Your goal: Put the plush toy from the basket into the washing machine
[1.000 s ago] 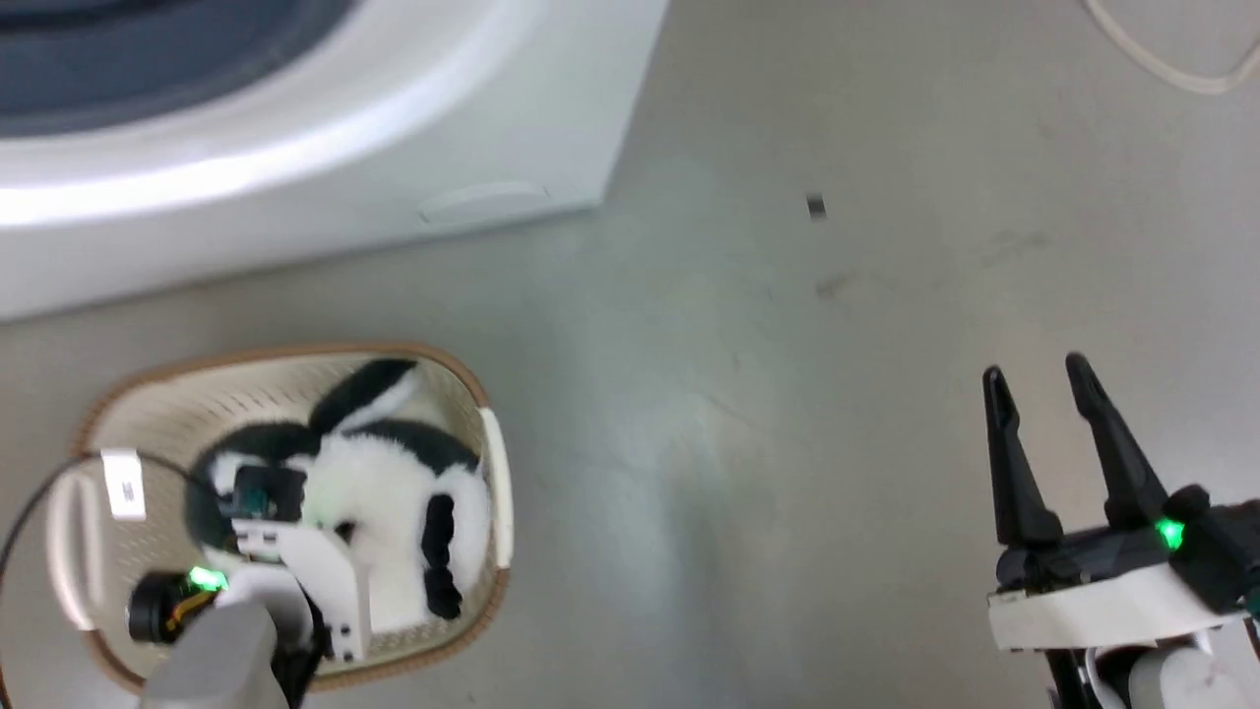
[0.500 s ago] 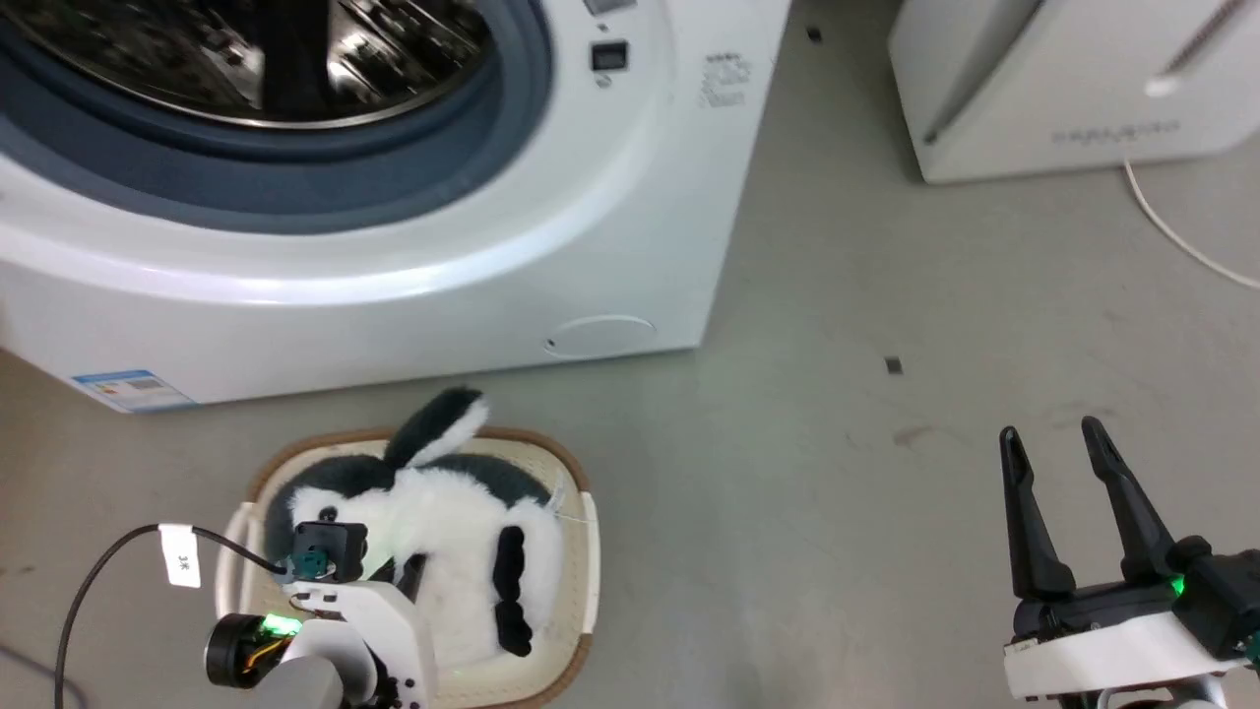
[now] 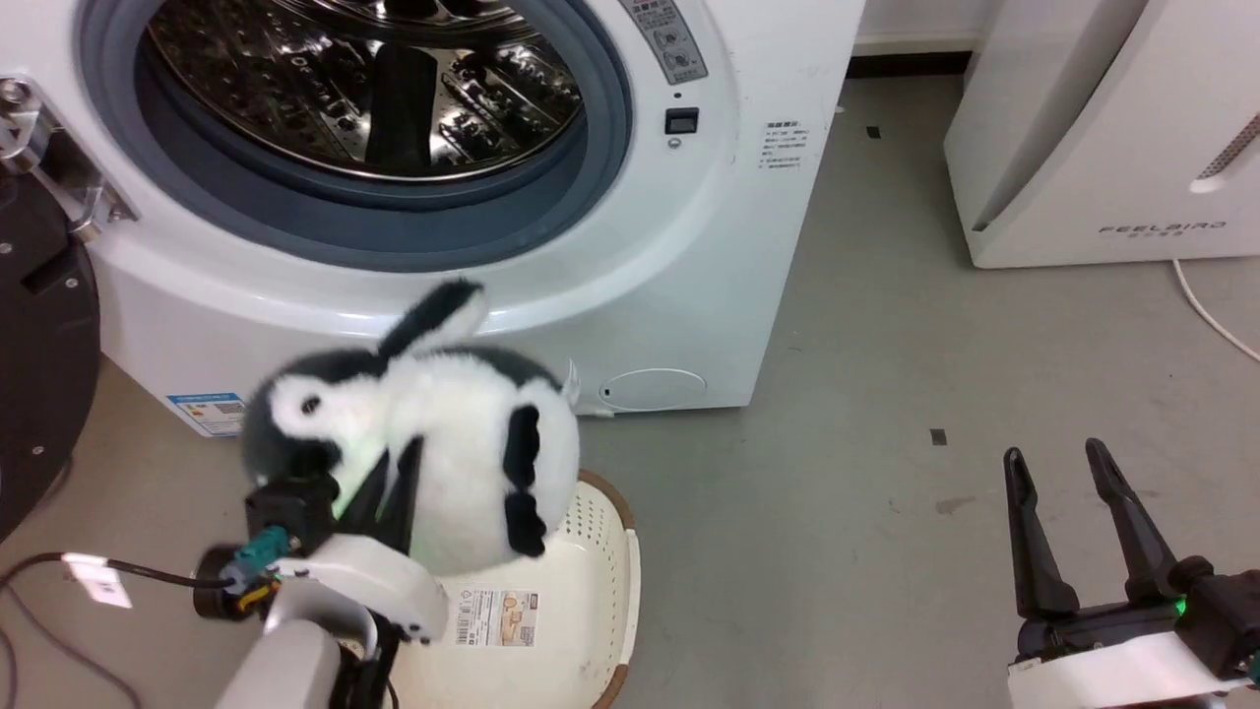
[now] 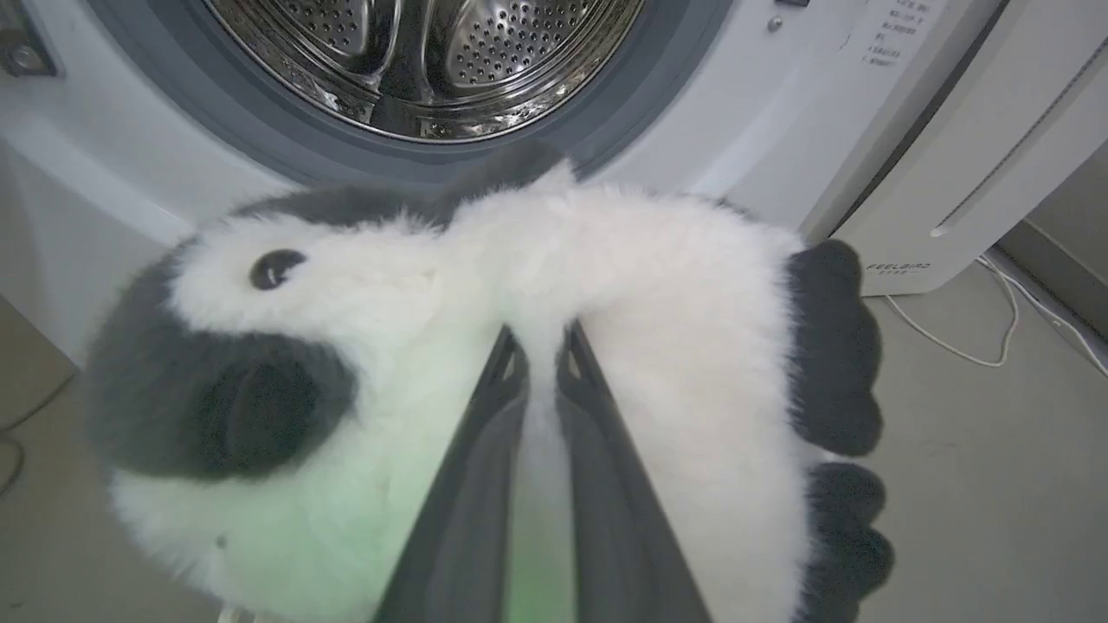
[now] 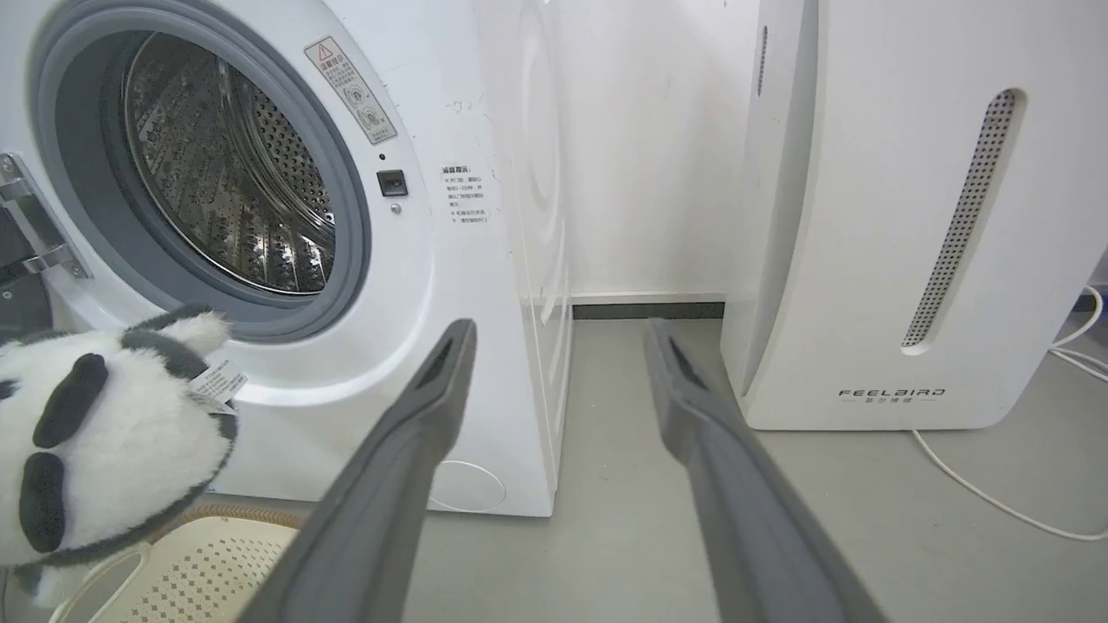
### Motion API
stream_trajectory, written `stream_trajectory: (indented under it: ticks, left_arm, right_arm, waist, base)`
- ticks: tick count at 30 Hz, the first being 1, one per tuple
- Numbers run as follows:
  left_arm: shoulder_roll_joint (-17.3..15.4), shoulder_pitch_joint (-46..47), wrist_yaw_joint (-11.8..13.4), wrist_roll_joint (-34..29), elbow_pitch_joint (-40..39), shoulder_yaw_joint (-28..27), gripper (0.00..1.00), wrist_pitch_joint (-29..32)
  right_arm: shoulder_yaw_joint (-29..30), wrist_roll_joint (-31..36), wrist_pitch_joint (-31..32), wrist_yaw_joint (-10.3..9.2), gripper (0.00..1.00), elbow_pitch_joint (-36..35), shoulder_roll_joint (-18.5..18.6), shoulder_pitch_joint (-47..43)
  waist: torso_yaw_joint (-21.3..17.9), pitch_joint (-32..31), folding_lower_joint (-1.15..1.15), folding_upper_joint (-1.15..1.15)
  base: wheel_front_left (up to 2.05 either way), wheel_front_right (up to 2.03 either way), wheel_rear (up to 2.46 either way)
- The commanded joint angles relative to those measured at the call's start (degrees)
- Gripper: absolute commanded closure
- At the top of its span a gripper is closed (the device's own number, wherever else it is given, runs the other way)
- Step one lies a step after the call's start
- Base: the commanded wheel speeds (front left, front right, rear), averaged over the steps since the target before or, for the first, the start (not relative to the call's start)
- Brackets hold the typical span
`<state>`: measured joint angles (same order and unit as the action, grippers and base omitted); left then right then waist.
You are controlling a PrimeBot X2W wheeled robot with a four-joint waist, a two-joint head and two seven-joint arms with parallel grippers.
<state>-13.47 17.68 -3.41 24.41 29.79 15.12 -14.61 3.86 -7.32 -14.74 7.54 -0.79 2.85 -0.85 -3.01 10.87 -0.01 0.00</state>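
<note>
My left gripper [image 3: 394,473] is shut on the plush toy [image 3: 443,433], a fluffy black-and-white penguin that hangs above the basket [image 3: 591,581], in front of the washing machine [image 3: 709,246]. In the left wrist view the two dark fingers pinch white fur of the plush toy [image 4: 675,294] just below the open steel drum [image 4: 415,52]. The basket, cream with a brown rim, shows a paper label on its bare bottom. My right gripper [image 3: 1063,471] stands open over the floor at the lower right, holding nothing. The right wrist view shows the plush toy [image 5: 104,441] at far left, over the basket [image 5: 199,554].
A white FEELBIRD appliance [image 3: 1093,148] stands to the right of the washing machine, with a white cable [image 3: 1211,315] on the floor beside it. The dark round door [image 3: 39,335] hangs open at the left. A black cable [image 3: 138,571] trails from my left wrist.
The left gripper has lifted the penguin out of the basket and up toward the drum opening. The head camera has tilted up, bringing the drum and the FEELBIRD appliance into view. The right gripper stays open.
</note>
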Motion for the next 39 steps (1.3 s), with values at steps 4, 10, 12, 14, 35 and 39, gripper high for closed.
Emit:
stream_trajectory:
  ticks: [4,10,12,14,35,39]
  left_arm:
    - [-0.1,0.0,0.1,-2.3,-7.9,-4.2,1.00,-0.4]
    - [-0.6,4.5,0.0,-3.5,-15.1,-9.8,1.00,-0.4]
    - [-1.3,7.0,-0.1,-3.7,-16.3,-11.1,1.00,-0.4]
    - [-2.6,9.9,-0.4,-4.0,-16.6,-11.8,1.00,-0.4]
    - [-21.3,54.1,-2.1,-7.9,-3.2,-13.4,1.00,13.2]
    - [-23.6,61.5,-2.4,-10.4,2.9,-11.3,1.00,15.0]
  right_arm:
    - [-0.3,0.2,-0.3,-0.05,0.00,-1.1,0.0,0.2]
    - [-0.4,-1.3,-0.3,-0.05,0.00,-2.6,0.0,2.2]
    - [-0.7,-1.8,-0.3,-0.05,0.00,-3.4,0.0,3.1]
    - [-1.0,-2.2,-0.3,-0.05,0.00,-4.2,0.0,3.9]
    - [-4.8,-9.0,-0.3,-0.05,0.00,-7.0,0.0,10.6]
    - [-5.8,-10.0,-0.3,-0.05,0.00,-7.2,0.0,11.5]
  waist:
    - [-1.3,1.8,0.01,0.00]
    - [-4.1,6.6,0.01,0.00]
    - [-5.2,8.7,0.01,0.00]
    - [-6.4,10.9,0.01,0.00]
    - [-17.1,31.6,0.01,0.00]
    - [-18.4,34.2,0.01,0.00]
  base:
    - [0.00,0.00,0.00]
    - [0.00,0.00,0.00]
    - [0.00,0.00,0.00]
    - [0.00,0.00,0.00]
    - [0.00,0.00,0.00]
    - [0.00,0.00,0.00]
